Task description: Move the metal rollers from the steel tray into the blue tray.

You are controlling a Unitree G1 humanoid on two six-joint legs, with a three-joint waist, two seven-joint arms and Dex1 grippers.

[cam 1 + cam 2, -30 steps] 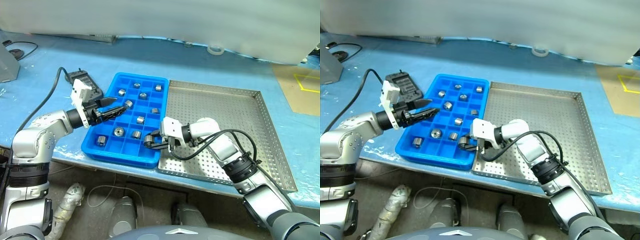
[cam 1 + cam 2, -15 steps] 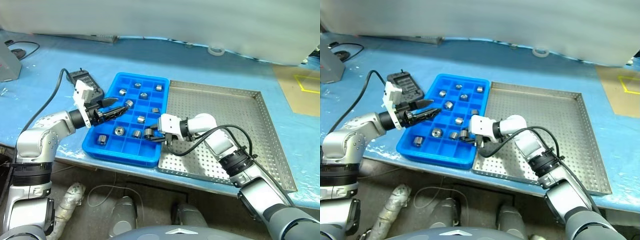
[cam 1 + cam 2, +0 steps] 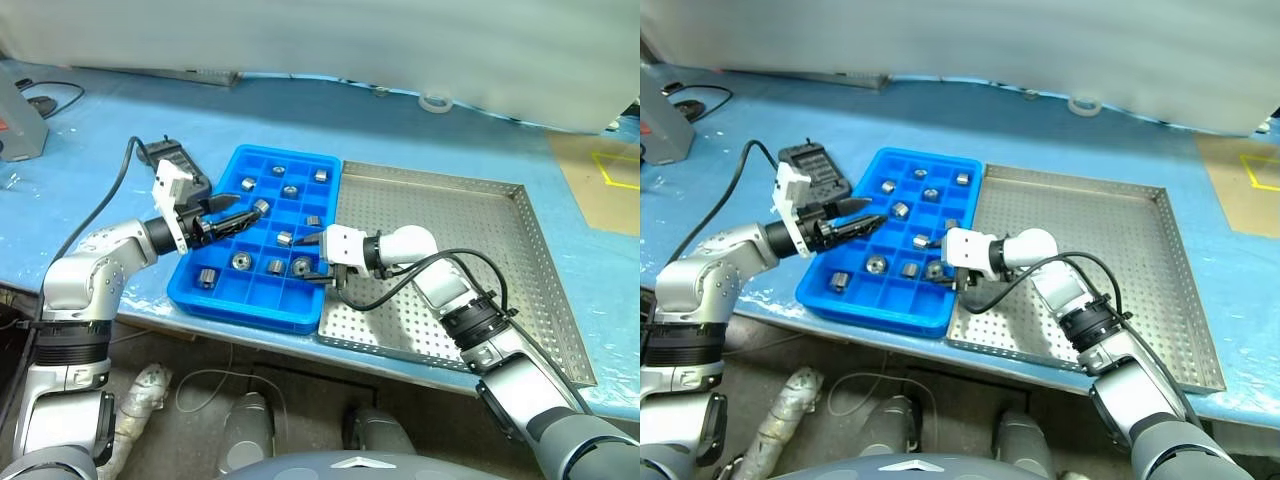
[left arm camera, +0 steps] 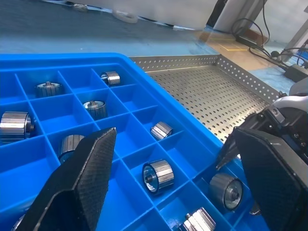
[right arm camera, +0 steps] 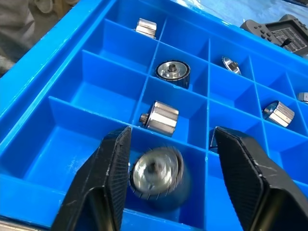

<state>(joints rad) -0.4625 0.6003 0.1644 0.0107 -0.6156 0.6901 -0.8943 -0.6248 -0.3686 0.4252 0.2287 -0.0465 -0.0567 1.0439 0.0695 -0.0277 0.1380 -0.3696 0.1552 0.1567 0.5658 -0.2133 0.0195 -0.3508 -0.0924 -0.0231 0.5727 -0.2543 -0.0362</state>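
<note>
the right hand [image 3: 310, 268] sits low over a near-row compartment of the blue tray [image 3: 232, 306], close to the tray's right wall. its fingers [image 5: 109, 163] stand parted, and a metal roller [image 5: 155, 173] lies between them on the compartment floor — it looks just let go, blurred, likely not yet settled. the hand reaches in sideways across the shared edge from the steel tray [image 3: 520, 300], probably because that is the shortest way to a cell.

the left hand [image 3: 232, 218] hovers over the blue tray's left side with its fingers wide and nothing in them, seemingly waiting clear of the work.

other metal rollers [image 3: 241, 261] rest one to a cell in the middle rows. the steel tray's perforated floor shows none, so the task looks close to done.

room is tight inside the cell walls; above the tray and back over the steel tray it is open. a dark controller [image 3: 172, 160] lies on the bench [image 3: 400, 140] beside the blue tray's far left corner.
</note>
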